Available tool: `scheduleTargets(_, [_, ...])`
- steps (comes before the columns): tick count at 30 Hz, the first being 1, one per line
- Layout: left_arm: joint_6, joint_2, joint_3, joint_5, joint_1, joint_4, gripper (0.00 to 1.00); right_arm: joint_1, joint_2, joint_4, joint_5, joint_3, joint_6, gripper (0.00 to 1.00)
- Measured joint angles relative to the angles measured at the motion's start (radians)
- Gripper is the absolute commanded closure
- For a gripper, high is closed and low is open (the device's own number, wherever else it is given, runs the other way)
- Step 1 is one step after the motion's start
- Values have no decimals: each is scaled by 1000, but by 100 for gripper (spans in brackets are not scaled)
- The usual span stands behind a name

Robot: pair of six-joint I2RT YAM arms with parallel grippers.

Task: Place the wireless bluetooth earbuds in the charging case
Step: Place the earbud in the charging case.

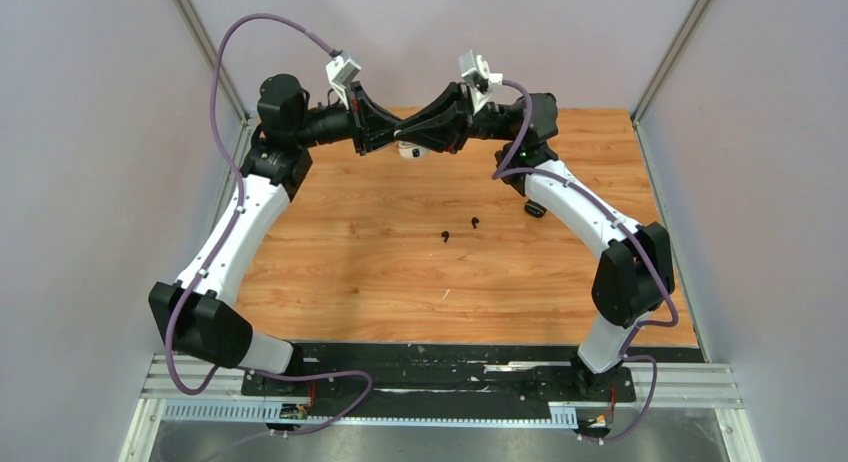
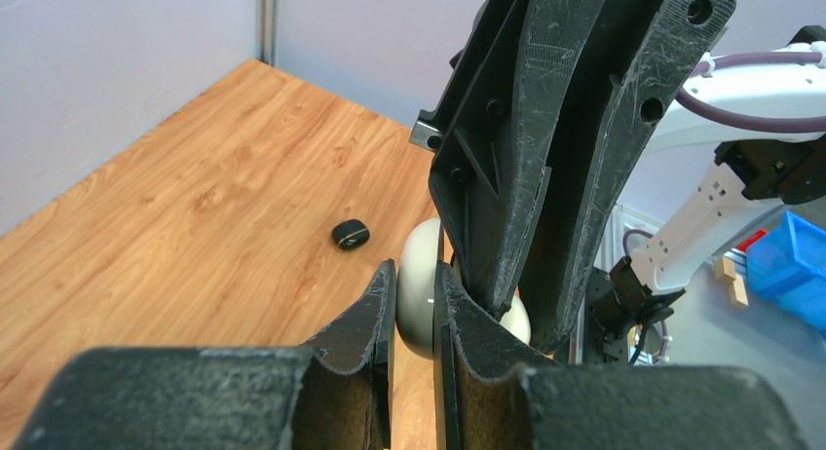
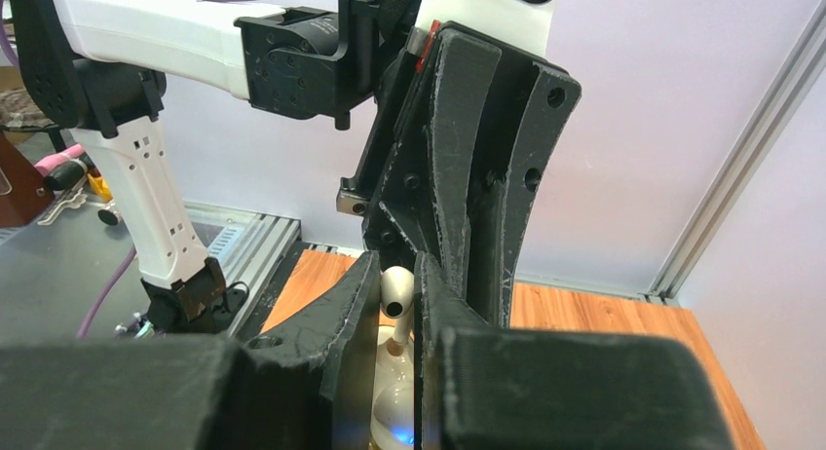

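Left tool (image 2: 416, 280) clamping white case (image 2: 419, 260), right tool (image 3: 396, 275) pinching white earbud (image 3: 394, 288) above it, black earbuds (image 1: 445, 236) on table (image 1: 340, 272)

Table (image 1: 380, 272) is wood-grain, charging case (image 2: 417, 280) and white earbud (image 3: 394, 286) glossy plastic, end effector fingers (image 2: 545, 129) scratched matt black.

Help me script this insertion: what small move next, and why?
Probably ease the right gripper straight down: its white earbud points stem-first at the white case clamped by the left gripper, seemingly not yet seated.
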Motion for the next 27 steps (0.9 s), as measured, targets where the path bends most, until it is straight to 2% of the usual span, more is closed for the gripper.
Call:
scheduleTargets(24, [-20,34,67,48,16,-1,100,6,-28,35,47,-34,-60,100])
scheduleTargets(27, [-20,34,67,48,20,-1,100,6,-28,35,48,-34,-61,94])
